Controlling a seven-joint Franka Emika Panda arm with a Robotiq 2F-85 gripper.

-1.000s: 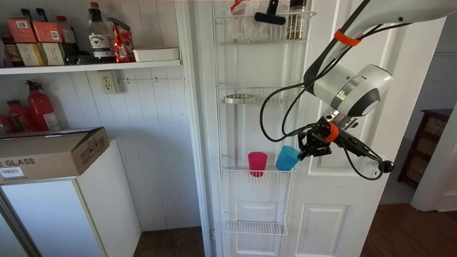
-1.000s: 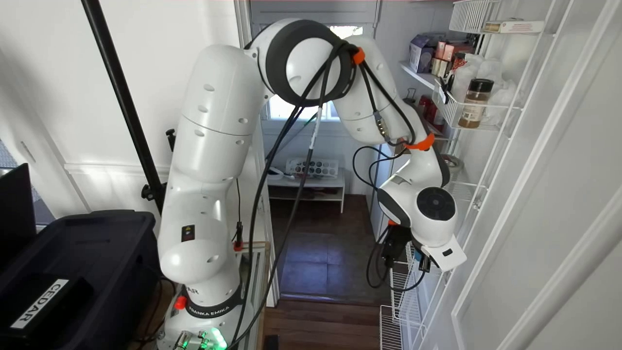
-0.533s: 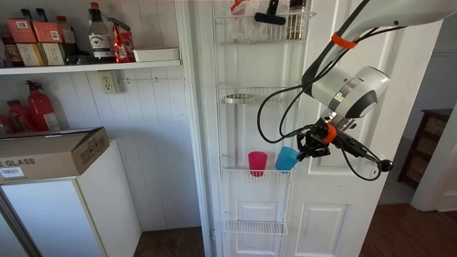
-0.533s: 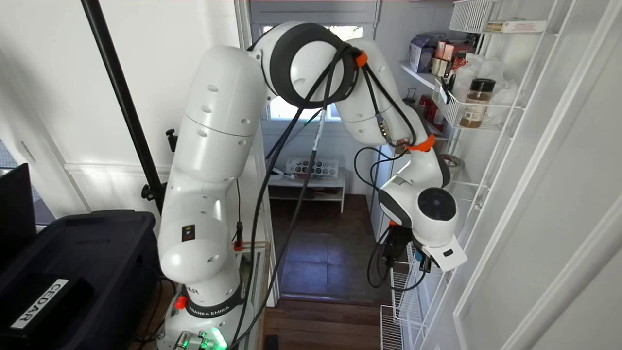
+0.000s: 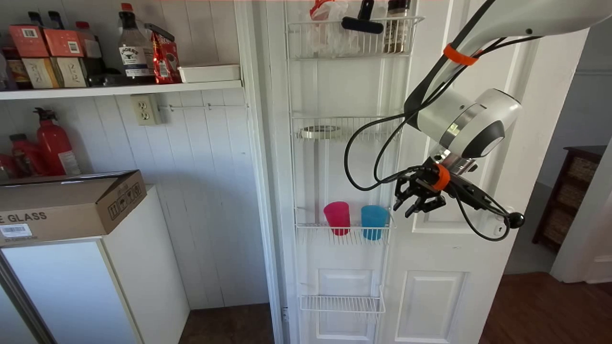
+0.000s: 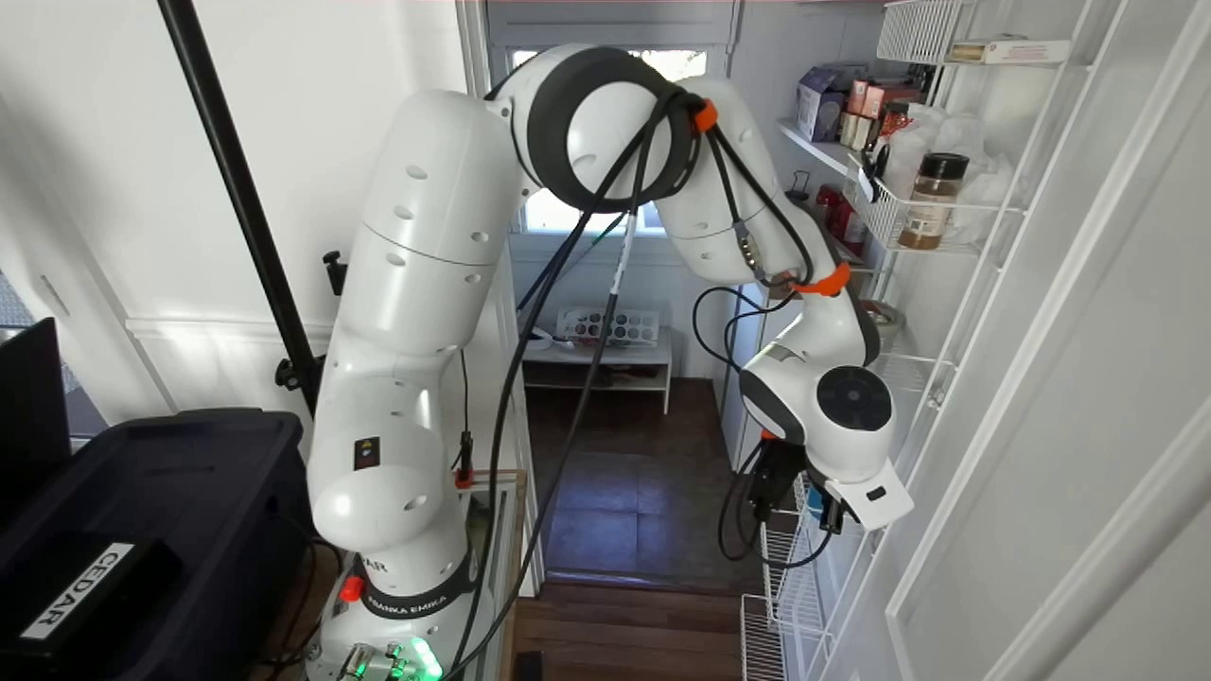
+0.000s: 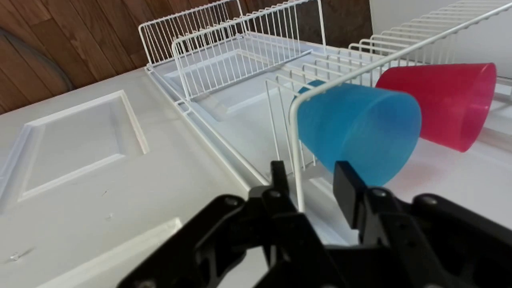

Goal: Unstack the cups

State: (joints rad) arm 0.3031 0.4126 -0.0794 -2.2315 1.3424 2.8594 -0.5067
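Nearest, in an exterior view, the white Panda arm (image 6: 407,312) rises with a dark plastic bin (image 6: 203,416) at its left, then arches over to the right. At its end the black pincer (image 7: 310,172) is spread, its fingertips apart from one another; in the wrist view, the end wire of a white wire basket (image 7: 295,136) shows beyond the gap.

The blue plastic tumbler (image 5: 374,222) is near the pincer and, in an exterior view, just clear of it, standing almost upright, mouth up, in that basket on the panelled door (image 5: 435,306). Farther along the same basket, just beside the blue one but separate from it, is the pink-magenta tumbler (image 5: 337,218), its rim tipped slightly away. A higher basket (image 5: 358,125) holds a pale ring-shaped roll (image 5: 319,135).

Beyond the baskets, a cardboard box (image 5: 57,210) lies on a white cabinet (image 5: 148,267), with a red fire extinguisher (image 5: 55,143) behind it; a wall shelf (image 5: 119,91) above carries a red-capped bottle (image 5: 136,59). Farthest off, behind the arm, is a bright window (image 6: 674,63).
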